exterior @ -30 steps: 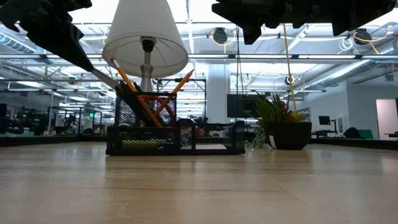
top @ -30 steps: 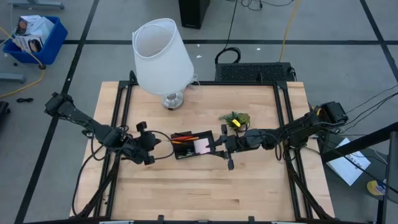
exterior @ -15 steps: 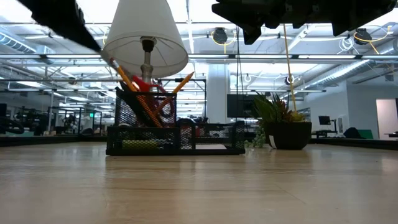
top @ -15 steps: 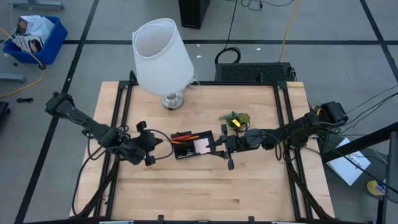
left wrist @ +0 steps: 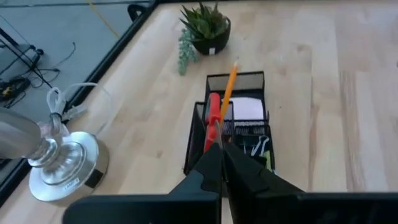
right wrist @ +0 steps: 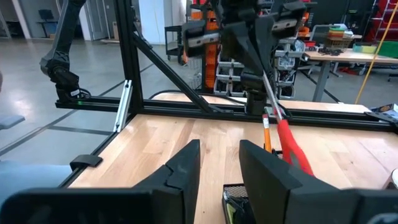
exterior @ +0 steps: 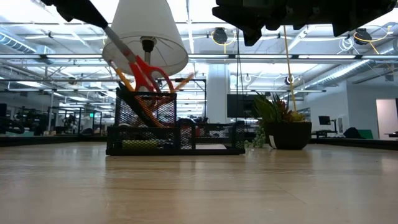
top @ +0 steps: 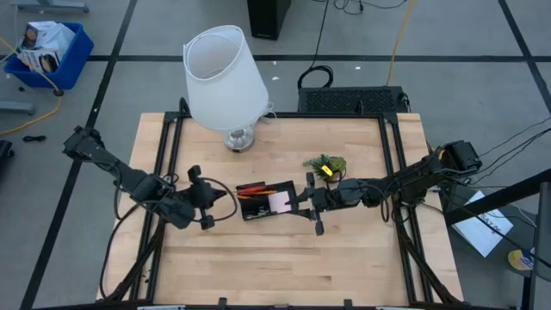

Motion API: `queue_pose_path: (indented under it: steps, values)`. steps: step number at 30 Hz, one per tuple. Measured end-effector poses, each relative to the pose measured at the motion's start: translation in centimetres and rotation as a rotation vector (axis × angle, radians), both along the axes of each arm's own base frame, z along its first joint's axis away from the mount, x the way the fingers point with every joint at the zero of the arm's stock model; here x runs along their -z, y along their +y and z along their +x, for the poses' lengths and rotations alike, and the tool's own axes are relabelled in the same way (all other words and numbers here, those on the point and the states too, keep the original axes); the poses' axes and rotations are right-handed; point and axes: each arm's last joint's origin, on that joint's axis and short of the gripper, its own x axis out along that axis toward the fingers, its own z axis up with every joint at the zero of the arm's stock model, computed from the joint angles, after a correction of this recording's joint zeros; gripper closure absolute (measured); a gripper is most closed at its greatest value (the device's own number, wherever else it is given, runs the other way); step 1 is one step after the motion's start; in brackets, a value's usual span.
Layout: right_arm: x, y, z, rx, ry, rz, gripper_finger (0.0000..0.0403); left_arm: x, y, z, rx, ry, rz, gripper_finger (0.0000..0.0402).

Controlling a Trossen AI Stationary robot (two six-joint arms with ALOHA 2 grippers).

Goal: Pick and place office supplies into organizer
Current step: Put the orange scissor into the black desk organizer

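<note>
The black mesh organizer (top: 267,201) stands mid-table on its base, with orange pencils (exterior: 124,78) leaning in its tall cup (exterior: 146,109) and a pink sticky-note pad (top: 279,201) in a low compartment. My left gripper (top: 222,200) is just left of the organizer, raised and shut on the red-handled scissors (exterior: 146,71). The scissors' handles hang at about the cup's rim. My right gripper (top: 306,203) hovers level at the organizer's right end, open, with nothing between its fingers (right wrist: 186,168). My left gripper pinches the scissors' blades (left wrist: 217,140) between its two shut fingers, at the end away from the handles. The fingers come slanting down from the table's left and lie along the blades. The scissors hang tilted below them, red handles (exterior: 158,79) lowest, over the cup.
A big white lamp (top: 225,82) stands at the far left on its metal base (left wrist: 65,165). A small green plant (top: 325,164) sits far right of the organizer. The near half of the wooden table (top: 275,267) is bare wood.
My left gripper has risen, still shut. The scissors have come up with it: their red handles, down inside the cup a second ago, now hang at its rim.
</note>
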Motion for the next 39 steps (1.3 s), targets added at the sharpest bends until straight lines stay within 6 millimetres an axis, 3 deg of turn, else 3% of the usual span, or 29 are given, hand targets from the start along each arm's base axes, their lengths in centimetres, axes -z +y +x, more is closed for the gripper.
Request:
queue_pose_path:
  steps: [20, 26, 30, 34, 39]
  values:
    - [0.5, -0.1, -0.2, 0.001, 0.013, -0.068, 0.0301, -2.6, -0.5, 1.2, -0.009, -0.215, 0.059, 0.0398]
    - [2.1, -1.3, -1.6, 0.205, -0.03, -0.108, 0.0301, -3.7, -0.5, 1.2, -0.027, -0.316, -0.007, 0.0398]
    - [3.4, -2.5, -2.8, 0.254, -0.049, -0.027, 0.0299, -4.4, -0.9, 1.3, 0.01, -0.368, -0.027, 0.0396]
    - [3.5, -3.5, -2.9, 0.271, -0.055, 0.046, 0.0267, -4.8, -1.2, 1.4, 0.067, -0.4, -0.059, 0.0398]
    - [2.7, -3.6, -1.7, 0.181, -0.106, 0.115, 0.0186, -5.0, -1.3, 1.4, 0.073, -0.412, -0.052, 0.0397]
